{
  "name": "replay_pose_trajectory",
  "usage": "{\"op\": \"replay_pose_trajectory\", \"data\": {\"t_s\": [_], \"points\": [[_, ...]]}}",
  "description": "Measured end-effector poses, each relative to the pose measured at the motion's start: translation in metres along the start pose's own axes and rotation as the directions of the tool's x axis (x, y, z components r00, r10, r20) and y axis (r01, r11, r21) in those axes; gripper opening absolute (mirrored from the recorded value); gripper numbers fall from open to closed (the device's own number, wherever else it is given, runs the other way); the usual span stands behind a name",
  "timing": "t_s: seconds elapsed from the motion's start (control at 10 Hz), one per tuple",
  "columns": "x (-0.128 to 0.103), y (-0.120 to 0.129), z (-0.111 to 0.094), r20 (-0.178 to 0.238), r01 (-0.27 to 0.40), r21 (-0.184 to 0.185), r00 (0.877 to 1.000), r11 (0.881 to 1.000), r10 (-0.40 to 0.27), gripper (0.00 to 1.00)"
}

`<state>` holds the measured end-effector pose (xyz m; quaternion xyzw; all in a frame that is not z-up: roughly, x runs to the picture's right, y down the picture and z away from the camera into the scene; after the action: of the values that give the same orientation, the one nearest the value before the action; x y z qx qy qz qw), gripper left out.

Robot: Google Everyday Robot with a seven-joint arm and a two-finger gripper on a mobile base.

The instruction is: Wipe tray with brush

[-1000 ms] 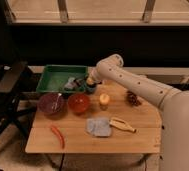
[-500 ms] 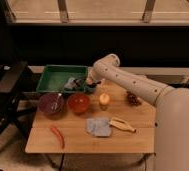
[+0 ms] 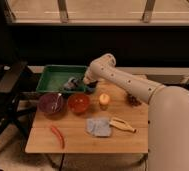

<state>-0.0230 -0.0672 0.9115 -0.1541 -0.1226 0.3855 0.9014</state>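
Note:
The green tray (image 3: pixel 55 80) stands at the back left of the wooden table. My gripper (image 3: pixel 79 85) is above the tray's right end, with the arm reaching in from the right. It is shut on the dark brush (image 3: pixel 72 84), whose greyish bristle end points left and sits on or just above the tray floor. The brush handle is mostly hidden by the gripper.
A purple bowl (image 3: pixel 51 103) and a red bowl (image 3: pixel 79 103) stand just in front of the tray. An orange-yellow object (image 3: pixel 104 99), a dark cone (image 3: pixel 133 100), a grey cloth (image 3: pixel 98 126), a banana-shaped object (image 3: pixel 122 124) and a red chili (image 3: pixel 57 136) lie on the table. A chair (image 3: pixel 5 85) stands left.
The gripper with the brush has shifted slightly left and lower over the tray. Nothing else on the table has moved.

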Motion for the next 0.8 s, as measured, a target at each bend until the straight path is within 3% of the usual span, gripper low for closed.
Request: {"op": "replay_pose_trajectory", "data": {"t_s": [0.5,0.7,0.8], "points": [[-0.064,0.002,0.004,0.142,0.05,-0.002,0.989,0.999,-0.049,0.0],[-0.072,0.007,-0.002,0.163,0.065,-0.019,0.985,0.998,-0.061,0.0],[-0.063,0.014,-0.007,0.148,0.07,-0.033,0.987,0.997,-0.064,0.0]]}}
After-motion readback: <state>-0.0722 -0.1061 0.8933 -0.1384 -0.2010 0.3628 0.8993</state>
